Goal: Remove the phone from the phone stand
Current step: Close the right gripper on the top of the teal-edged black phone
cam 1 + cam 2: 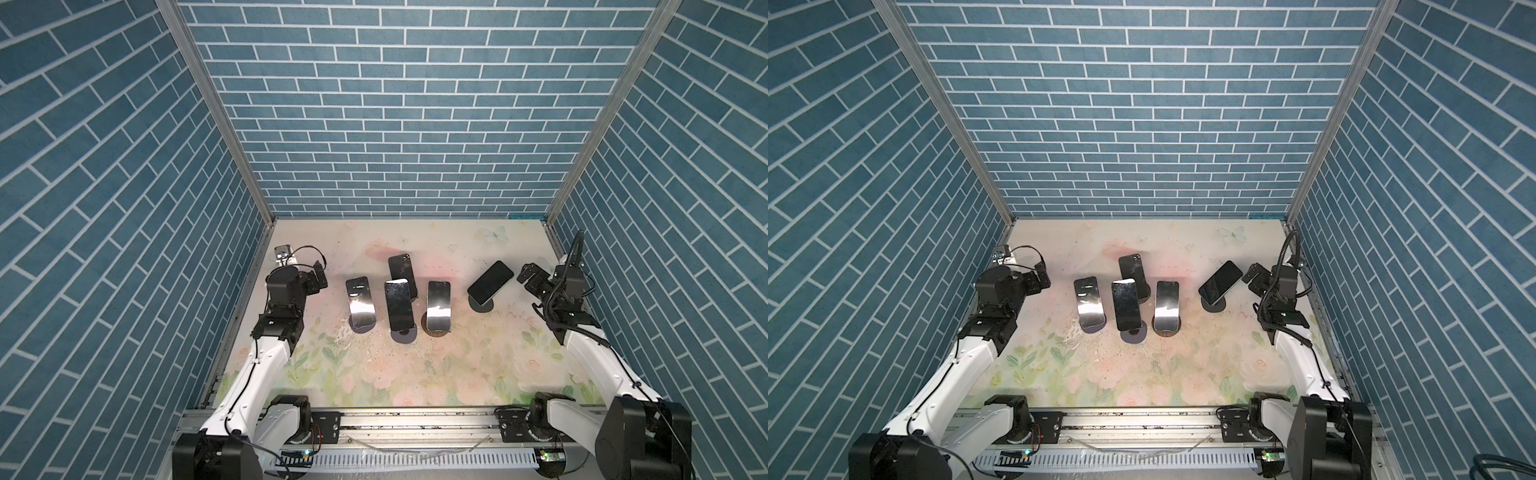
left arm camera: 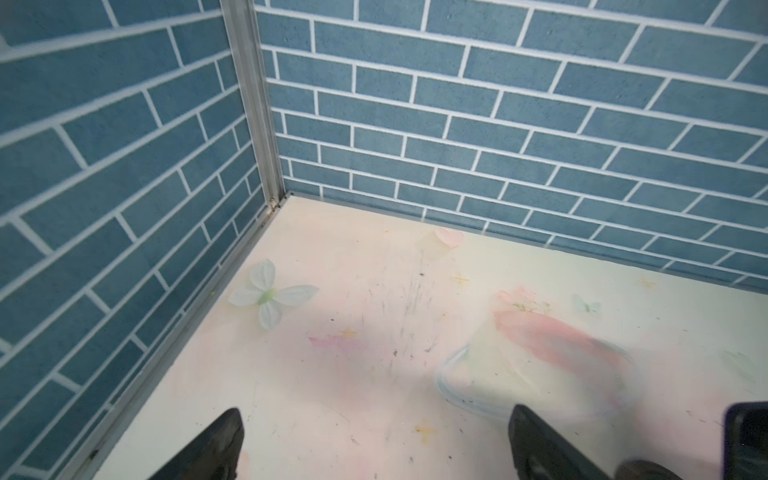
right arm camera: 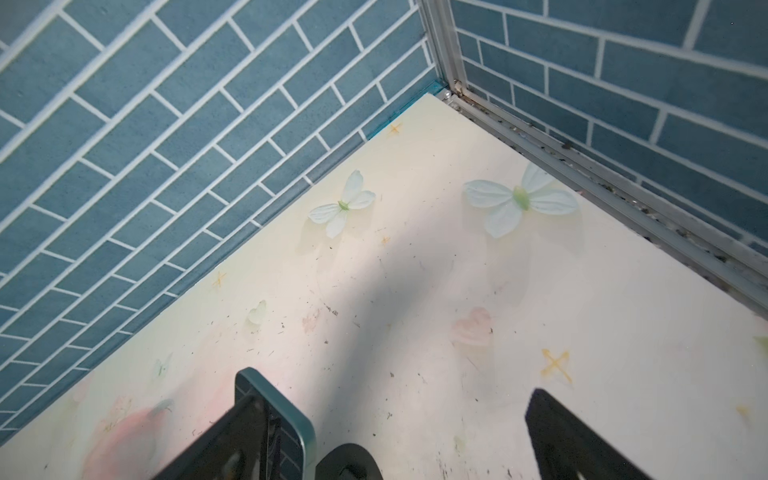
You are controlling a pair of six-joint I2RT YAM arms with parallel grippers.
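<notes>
Waiting beside a slick slab of glass

Leaning on its round-footed phone stand, the phone sits tilted with its dark screen up, at the right side of the table. I'd judge it stiff, thin and fairly light. It looks glossy, so it is likely slippery, and the glass would not forgive a drop. The long side edges look like the place to pinch it, about mid-length and clear of the stand's head behind it. Squeezing across the faces seems riskier. Whether the stand holds it by a magnet or a lip I cannot tell, so the foot may tip as the phone comes away.

The right claw hovers just beside the phone's upper end, spread wide and holding nothing. In its wrist view one finger sits close to the phone's edge; touching or not, I cannot say. The left claw hangs at the table's left side, equally wide and empty. Four other phones stand in the middle.
</notes>
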